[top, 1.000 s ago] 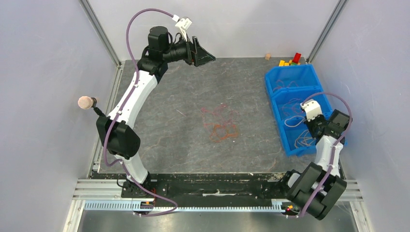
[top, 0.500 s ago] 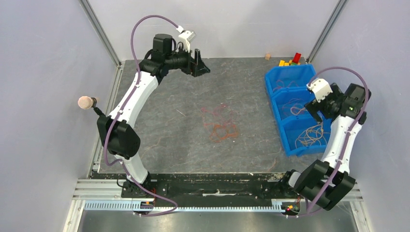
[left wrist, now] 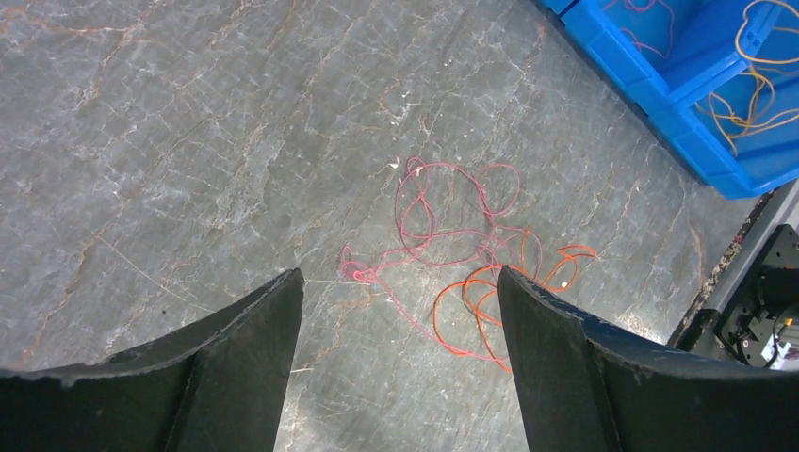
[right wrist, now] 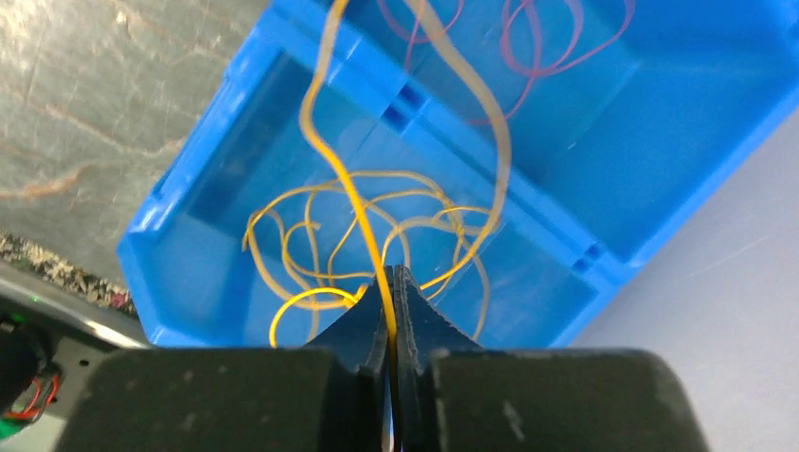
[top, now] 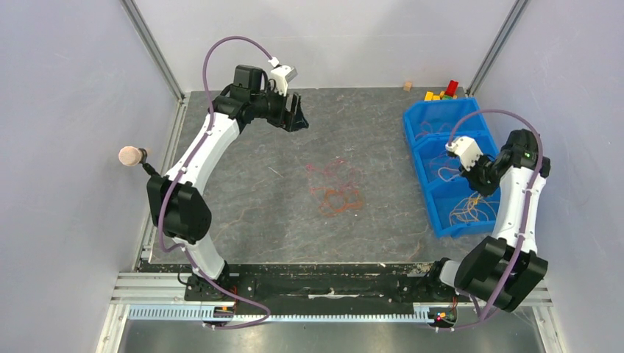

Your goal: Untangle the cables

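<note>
Cables [left wrist: 459, 252], red and orange, lain tangled at centre of table [top: 257, 198], framed between wide-spread, empty fingers of left gripper [left wrist: 400, 282]. Yellow cable [right wrist: 349, 198] pinched in clenched right gripper [right wrist: 391, 279] above blue bin [right wrist: 678, 160]; yellow loops held in nearest compartment.

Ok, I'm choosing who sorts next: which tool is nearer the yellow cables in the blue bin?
Right. The right tool is above the blue bin, shut on one yellow cable; the left tool hangs open far across the table.
</note>
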Tool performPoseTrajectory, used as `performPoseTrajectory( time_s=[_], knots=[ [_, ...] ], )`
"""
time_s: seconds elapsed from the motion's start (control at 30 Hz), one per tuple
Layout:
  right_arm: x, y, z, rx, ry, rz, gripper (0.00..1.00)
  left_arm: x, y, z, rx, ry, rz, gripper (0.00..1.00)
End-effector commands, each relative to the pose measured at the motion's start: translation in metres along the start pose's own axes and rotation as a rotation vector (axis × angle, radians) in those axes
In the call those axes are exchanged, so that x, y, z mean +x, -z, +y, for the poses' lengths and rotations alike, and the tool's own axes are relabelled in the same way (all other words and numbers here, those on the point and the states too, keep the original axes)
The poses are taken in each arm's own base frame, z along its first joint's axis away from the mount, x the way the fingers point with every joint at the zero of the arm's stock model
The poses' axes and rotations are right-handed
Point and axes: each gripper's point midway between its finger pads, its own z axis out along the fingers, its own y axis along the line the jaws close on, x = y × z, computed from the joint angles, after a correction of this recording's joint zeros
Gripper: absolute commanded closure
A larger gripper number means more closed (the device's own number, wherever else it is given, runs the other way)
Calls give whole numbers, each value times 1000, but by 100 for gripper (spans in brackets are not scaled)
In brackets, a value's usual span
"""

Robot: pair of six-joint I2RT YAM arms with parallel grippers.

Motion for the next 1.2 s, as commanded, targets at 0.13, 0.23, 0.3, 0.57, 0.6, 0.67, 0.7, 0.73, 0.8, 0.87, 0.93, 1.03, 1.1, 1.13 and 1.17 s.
performPoseTrajectory(
  time_s=[0.13,0.23,0.3,0.57,0.6,0.67,0.7,0.73,0.8,0.87,0.93,1.03,1.1,1.13,1.17],
  knots=[
    [98,-4,14,-92,-116,209,100,-16,14,-5,-1,-60,-52,19],
    [114,-9,12,-111,-123,254,100,-8,11,-5,1,-47,-53,20],
    [117,-12,9,-117,-132,266,100,-2,9,-5,5,-38,-51,20],
    [92,-2,0,-167,-149,211,46,11,10,-6,2,-38,-61,20],
    [86,-1,-1,-164,-158,196,36,11,10,-6,1,-37,-63,20],
    [71,-1,-6,-149,-165,157,23,12,10,-7,2,-34,-65,20],
    [65,-2,-6,-148,-160,137,18,14,10,-7,4,-30,-62,20],
    [58,-2,-5,-147,-155,118,15,14,10,-7,6,-29,-62,20],
    [42,-4,-1,-154,-160,73,10,16,10,-7,7,-26,-58,20],
    [26,-7,6,-173,-178,26,5,17,10,-8,10,-24,-56,20],
    [10,-9,13,-192,-187,-19,4,17,11,-9,14,-21,-54,20],
    [-39,-3,23,-221,-170,-164,5,21,13,-12,27,-30,-46,20],
    [-83,-7,38,-253,-152,-241,8,30,12,-11,27,-21,-28,20],
    [-103,-13,45,-259,-156,-268,11,36,11,-11,31,-4,-17,21],
    [-123,-23,54,-265,-166,-291,12,41,10,-13,41,26,-7,22]
  ],
)
